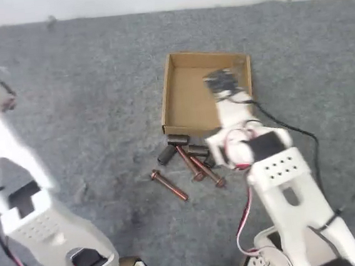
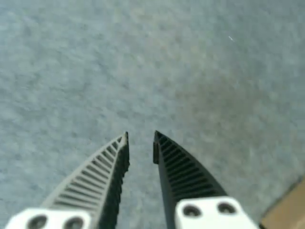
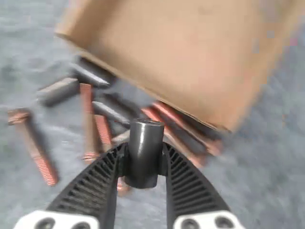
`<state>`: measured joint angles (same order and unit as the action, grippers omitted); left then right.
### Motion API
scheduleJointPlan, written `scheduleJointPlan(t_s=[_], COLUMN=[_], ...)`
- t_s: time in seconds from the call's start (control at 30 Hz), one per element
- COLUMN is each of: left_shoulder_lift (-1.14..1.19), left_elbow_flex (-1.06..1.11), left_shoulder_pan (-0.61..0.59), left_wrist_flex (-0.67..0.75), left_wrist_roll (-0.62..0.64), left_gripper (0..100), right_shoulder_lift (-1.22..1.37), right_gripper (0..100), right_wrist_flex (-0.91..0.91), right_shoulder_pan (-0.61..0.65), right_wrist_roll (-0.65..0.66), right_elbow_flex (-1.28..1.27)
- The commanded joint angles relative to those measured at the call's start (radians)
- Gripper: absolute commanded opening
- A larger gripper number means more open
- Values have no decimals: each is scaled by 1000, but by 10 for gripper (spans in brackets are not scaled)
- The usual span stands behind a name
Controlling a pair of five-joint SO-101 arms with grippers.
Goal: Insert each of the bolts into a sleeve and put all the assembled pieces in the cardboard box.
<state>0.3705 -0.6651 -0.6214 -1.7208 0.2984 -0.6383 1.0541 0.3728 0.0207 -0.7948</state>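
Nearest me, my left gripper (image 2: 140, 138) hangs over bare grey carpet (image 2: 143, 57), its ribbed fingers parted with nothing between them, while my right gripper (image 3: 143, 155) is clenched on a dark sleeve (image 3: 144, 143) held upright. Past that sleeve, copper-coloured bolts (image 1: 169, 185) and loose sleeves (image 1: 177, 139) lie bunched on the carpet just in front of the cardboard box (image 1: 166, 96). Farthest off, the box stands open-topped with one loose sleeve just beside its near wall; I cannot tell whether anything lies inside.
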Motion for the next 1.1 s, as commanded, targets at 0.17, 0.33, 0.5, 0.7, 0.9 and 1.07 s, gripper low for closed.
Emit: scheduleJointPlan(t_s=[0.17,0.33,0.5,0.7,0.9,1.07], left_shoulder_lift=[-336,-522,-632,-654,-647,-647], left_elbow_flex=[562,993,1276,1474,1558,1554], left_shoulder_pan=[272,381,402,402,404,397], left_wrist_flex=[270,537,651,741,934,936], left_wrist_roll=[9,12,12,11,8,8], left_gripper=[88,88,88,88,88,88], right_shoulder_lift=[-93,-90,-90,-88,-19,165], right_gripper=[9,9,10,11,11,91], right_wrist_flex=[-39,-122,-131,-147,-163,-157], right_shoulder_pan=[-326,-433,-492,-561,-561,-527], right_wrist_roll=[15,17,97,135,137,137], right_elbow_flex=[-120,-219,-292,-315,-290,-209])
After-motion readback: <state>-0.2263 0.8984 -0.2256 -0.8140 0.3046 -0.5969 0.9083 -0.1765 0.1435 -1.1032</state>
